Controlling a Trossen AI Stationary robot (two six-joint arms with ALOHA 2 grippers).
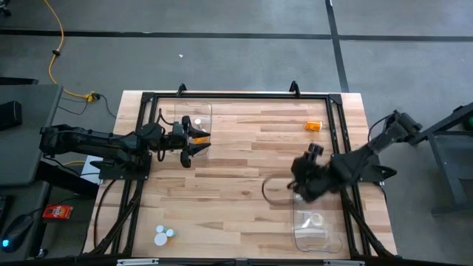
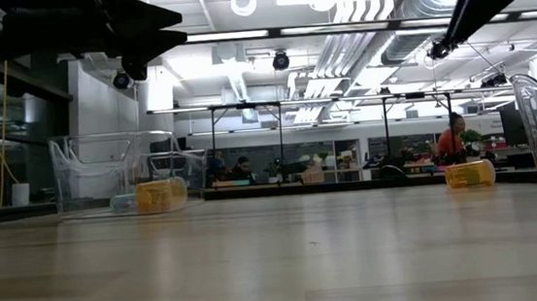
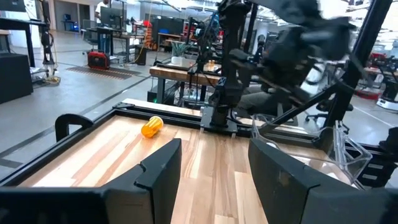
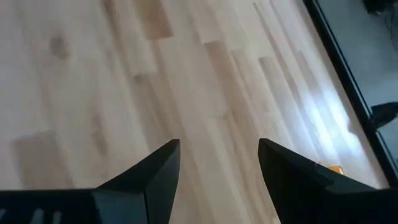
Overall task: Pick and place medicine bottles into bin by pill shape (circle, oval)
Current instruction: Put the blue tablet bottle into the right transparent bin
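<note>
Right gripper (image 1: 298, 182) above bare table (image 1: 244, 170), fingers apart, empty; left gripper (image 1: 194, 142) likewise apart over bin (image 1: 194, 112).

One bin (image 1: 194, 118) sits upper left on the table (image 1: 244, 185), another bin (image 1: 316, 225) lower right, a bottle (image 1: 314, 126) upper right, three bottles (image 1: 163, 235) lower left.

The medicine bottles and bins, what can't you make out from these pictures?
- Pill shapes: the amber bottle lying on the table is too small in the high view, blurred in the left wrist view.
- Left bin: the left gripper covers part of it from above.
- Right bin: cut off by the low view's edge.
- White bottles: labels too small.
</note>
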